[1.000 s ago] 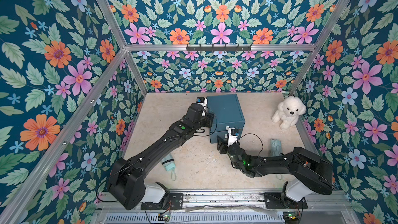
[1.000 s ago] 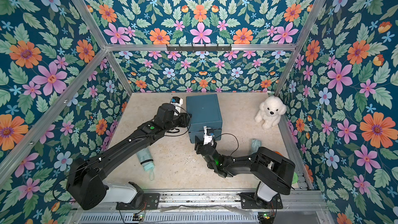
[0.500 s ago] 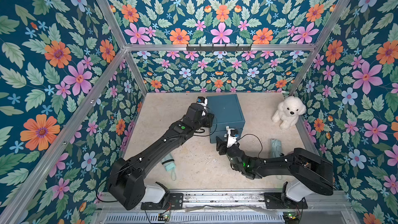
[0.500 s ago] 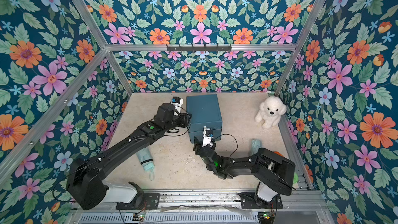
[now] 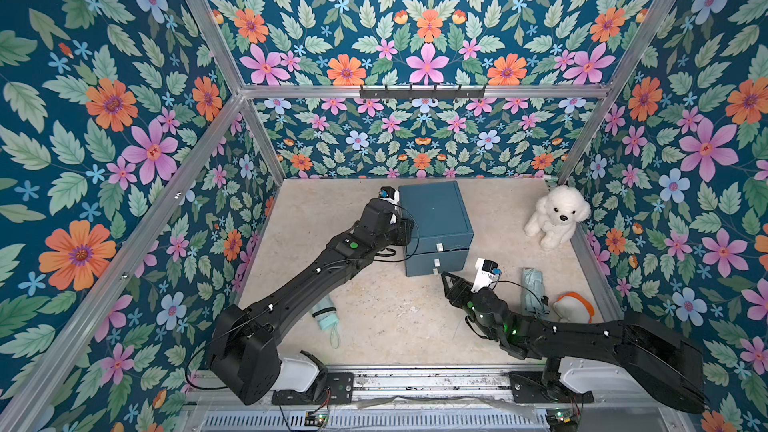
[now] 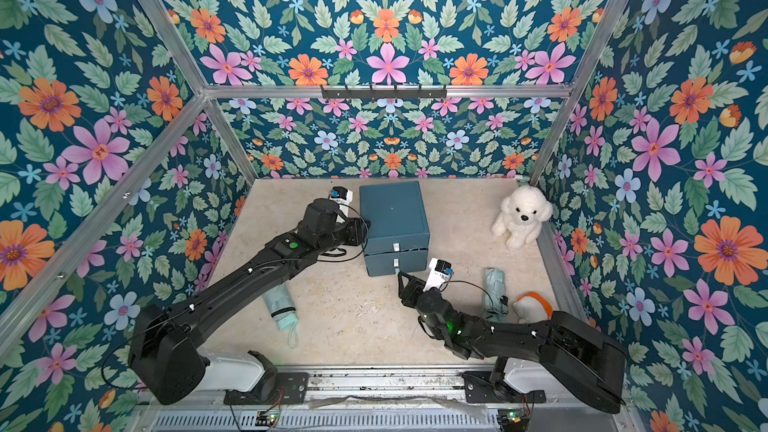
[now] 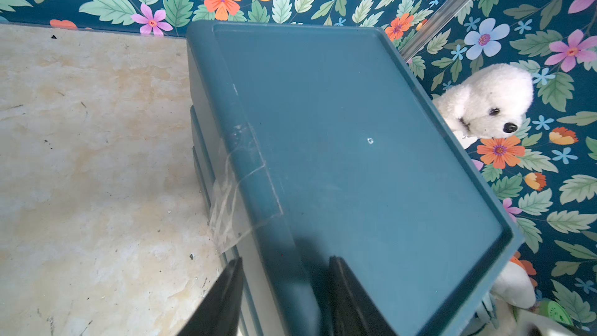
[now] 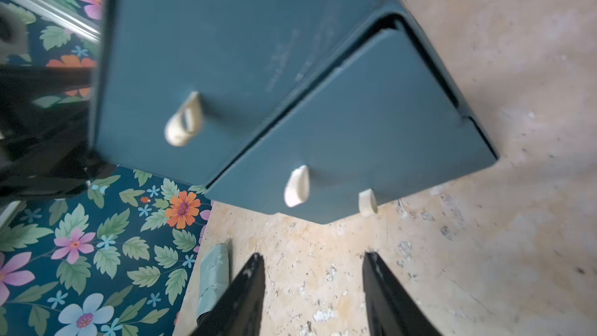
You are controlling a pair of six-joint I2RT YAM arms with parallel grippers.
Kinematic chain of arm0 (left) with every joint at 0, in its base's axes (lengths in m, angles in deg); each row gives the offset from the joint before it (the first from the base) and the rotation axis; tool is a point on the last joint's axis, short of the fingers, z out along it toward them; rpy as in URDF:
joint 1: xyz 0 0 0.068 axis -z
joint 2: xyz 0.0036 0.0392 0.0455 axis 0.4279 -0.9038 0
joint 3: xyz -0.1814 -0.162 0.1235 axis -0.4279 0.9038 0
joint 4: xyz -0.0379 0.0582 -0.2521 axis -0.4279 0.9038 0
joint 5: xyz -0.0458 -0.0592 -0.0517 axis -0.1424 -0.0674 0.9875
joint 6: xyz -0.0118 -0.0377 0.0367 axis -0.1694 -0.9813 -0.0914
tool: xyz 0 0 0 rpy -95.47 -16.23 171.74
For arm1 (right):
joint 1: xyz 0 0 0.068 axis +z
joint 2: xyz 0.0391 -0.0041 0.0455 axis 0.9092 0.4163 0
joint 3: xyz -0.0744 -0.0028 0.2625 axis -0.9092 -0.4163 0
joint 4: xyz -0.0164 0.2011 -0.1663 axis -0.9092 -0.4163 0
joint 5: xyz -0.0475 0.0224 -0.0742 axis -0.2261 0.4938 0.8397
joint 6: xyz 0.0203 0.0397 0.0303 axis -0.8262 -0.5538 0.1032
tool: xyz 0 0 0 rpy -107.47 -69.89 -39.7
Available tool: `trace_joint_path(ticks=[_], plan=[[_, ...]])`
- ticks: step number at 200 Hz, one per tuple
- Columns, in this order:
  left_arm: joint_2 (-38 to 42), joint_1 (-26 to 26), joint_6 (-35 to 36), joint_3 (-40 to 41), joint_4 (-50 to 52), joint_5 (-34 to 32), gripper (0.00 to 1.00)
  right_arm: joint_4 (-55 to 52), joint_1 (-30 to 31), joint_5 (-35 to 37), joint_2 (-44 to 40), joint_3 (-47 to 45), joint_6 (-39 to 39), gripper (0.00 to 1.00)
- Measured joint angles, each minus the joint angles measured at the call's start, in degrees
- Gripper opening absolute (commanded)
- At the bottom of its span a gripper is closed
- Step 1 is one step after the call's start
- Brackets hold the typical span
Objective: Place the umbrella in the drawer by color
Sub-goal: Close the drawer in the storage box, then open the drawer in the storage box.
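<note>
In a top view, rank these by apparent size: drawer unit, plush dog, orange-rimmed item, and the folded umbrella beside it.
1. drawer unit
2. plush dog
3. folded umbrella and orange-rimmed item: too alike in apparent size to rank.

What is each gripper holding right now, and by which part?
The right gripper holds nothing: jaws apart over bare floor, short of the drawer unit. The left gripper straddles its top rim; whether it clamps cannot be told.
</note>
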Motion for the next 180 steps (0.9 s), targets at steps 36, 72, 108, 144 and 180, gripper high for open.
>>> trace_joint_path(ticks=[36, 72, 108, 144, 180], plan=[[-0.1, 0.0, -0.4, -0.2, 0.1, 0.0, 0.48, 9.0, -4.5, -7.5, 6.6, -1.5, -6.1, 0.48], [-0.2, -0.2, -0.6, -0.2, 0.2, 0.2, 0.47, 18.8, -7.9, -13.0, 16.0, -2.1, -10.4, 0.48], [-0.1, -0.3, -0.8, -0.1, 0.1, 0.4, 0.47, 28.8, -9.0, -17.6, 27.5, -0.4, -13.5, 0.46], [0.3, -0.4, -0.5, 0.2, 0.2, 0.4, 0.47, 40.0, -10.2, -19.4, 36.9, -0.5, -16.3, 0.43], [0.5, -0.5, -0.1, 0.3, 0.3, 0.3, 0.47, 47.0, -10.9, -20.5, 41.4, -0.7, -17.8, 0.43]])
